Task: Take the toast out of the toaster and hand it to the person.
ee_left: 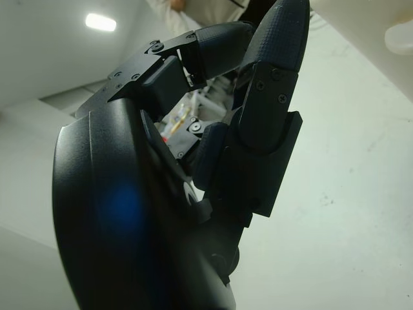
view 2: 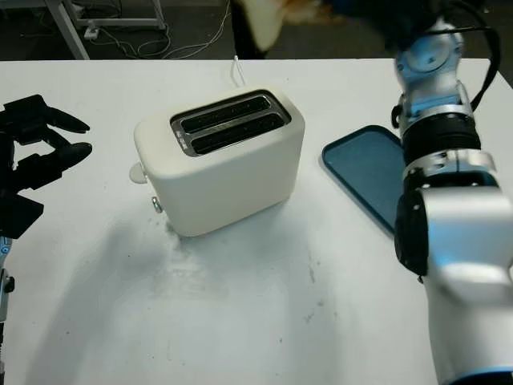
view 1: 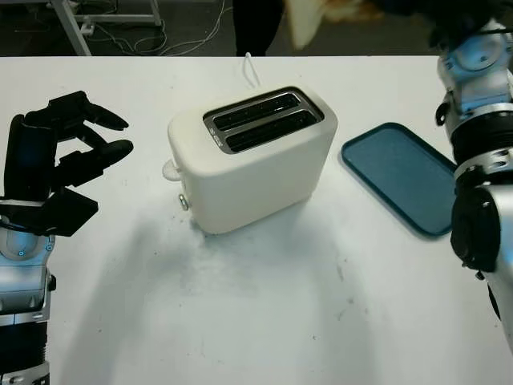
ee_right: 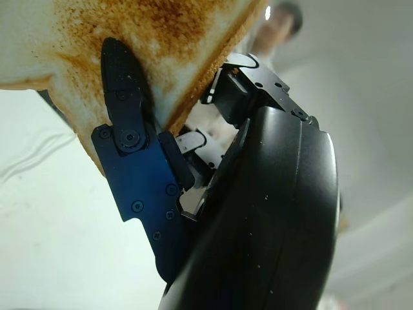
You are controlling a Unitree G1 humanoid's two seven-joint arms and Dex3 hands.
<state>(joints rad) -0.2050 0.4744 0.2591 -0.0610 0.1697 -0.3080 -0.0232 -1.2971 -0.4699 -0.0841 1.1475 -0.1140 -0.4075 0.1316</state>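
Bright overhead light is washing the white table (view 1: pixel 264 321); soft shadow is falling lower left of the toaster (view 1: pixel 252 156); the frame's top edge is blurring.

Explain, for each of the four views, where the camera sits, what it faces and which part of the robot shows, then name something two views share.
Left eye: head camera, facing down at the toaster, tray and left hand.
Right eye: beside it, same table, right arm raised.
Left wrist: on the left arm, past its nearly closed hand.
Right wrist: on the right arm; right hand gripping toast.
Shared: both eyes show the toaster.
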